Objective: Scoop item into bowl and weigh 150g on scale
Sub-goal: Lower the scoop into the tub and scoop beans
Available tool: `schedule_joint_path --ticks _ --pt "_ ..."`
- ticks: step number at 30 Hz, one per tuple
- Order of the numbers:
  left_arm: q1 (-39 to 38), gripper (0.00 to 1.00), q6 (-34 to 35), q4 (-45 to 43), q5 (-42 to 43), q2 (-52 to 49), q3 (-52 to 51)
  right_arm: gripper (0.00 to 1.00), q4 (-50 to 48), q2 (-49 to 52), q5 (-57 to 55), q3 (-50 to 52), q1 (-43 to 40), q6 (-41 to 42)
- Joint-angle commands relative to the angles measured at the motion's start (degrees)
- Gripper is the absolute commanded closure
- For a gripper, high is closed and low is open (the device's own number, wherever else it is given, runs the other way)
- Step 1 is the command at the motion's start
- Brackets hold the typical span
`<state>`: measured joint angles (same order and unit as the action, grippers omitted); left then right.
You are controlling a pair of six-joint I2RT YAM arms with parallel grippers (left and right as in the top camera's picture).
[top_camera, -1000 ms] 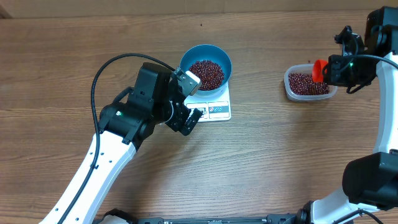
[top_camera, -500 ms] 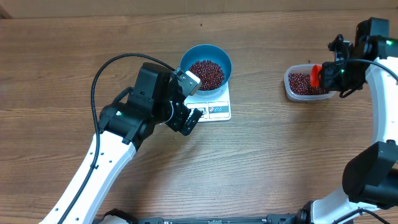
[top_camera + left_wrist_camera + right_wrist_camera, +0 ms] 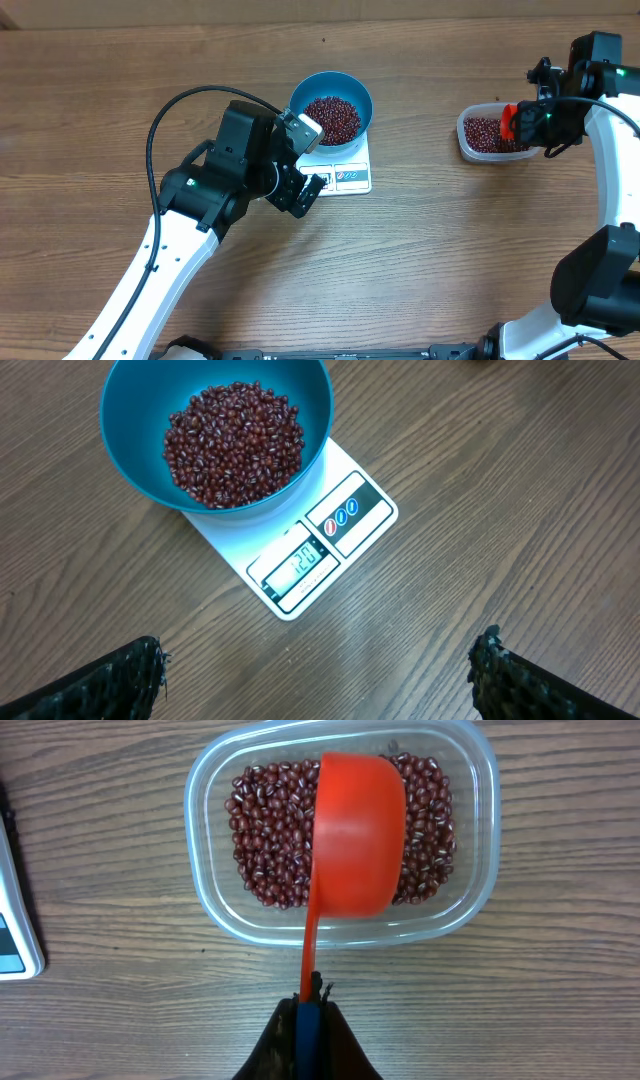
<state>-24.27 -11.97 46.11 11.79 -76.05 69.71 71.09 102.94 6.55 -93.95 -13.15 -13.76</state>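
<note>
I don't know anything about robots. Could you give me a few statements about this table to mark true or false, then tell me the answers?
1. The blue bowl stands on the white scale. True.
2. The left gripper holds the scoop. False: the right gripper is shut on the scoop's handle.
3. The clear tub is empty. False: it holds beans.
4. The left gripper is open and holds nothing. True.
5. The scoop is over the blue bowl. False: it is over the clear tub.
</note>
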Motion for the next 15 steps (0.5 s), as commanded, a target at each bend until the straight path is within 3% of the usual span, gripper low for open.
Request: schedule_joint_path --ticks 1,15 --pt "-0.11 0.01 0.81 0.00 0.02 0.72 1.31 0.96 -0.72 0.02 -1.33 1.66 -0.50 -0.24" --pt "-0.11 0.00 0.81 0.00 0.02 0.72 1.31 0.96 -5.20 0.07 -0.22 4.44 -2.38 0.00"
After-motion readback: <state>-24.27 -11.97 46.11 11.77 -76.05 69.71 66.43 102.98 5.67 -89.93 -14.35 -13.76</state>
